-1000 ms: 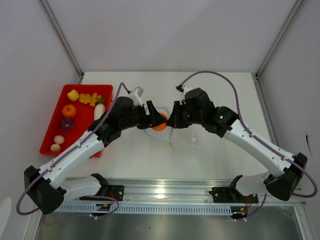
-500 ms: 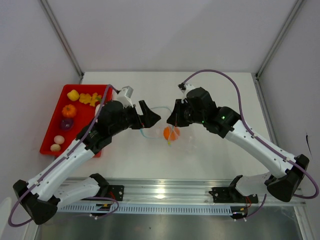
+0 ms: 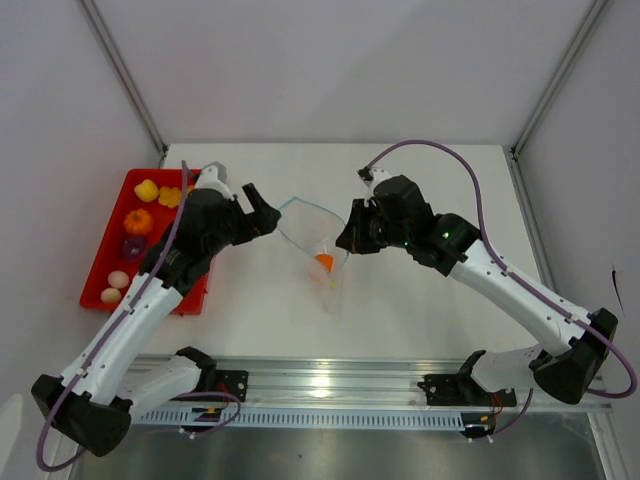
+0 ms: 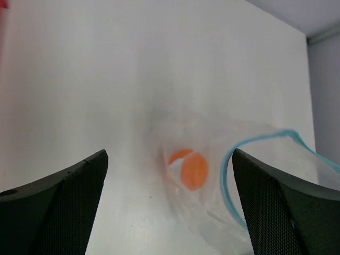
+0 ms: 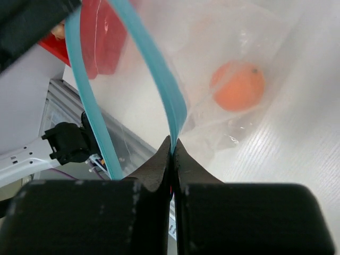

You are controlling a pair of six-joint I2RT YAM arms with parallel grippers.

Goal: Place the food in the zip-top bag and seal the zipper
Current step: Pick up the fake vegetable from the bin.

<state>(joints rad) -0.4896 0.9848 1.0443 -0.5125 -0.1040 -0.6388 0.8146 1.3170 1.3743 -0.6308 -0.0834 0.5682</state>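
With your right pincer pinching the blue-teal zipper strip of the clear plastic bag, steer the spread left pincer to the red tray's toy foods.

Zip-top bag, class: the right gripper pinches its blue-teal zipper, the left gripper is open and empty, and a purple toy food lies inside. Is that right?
Not quite: the toy food inside the zip-top bag is orange, not purple, as the right wrist view shows. The right gripper does pinch the zipper, and the left gripper is open and empty.

Orange food, teal zipper
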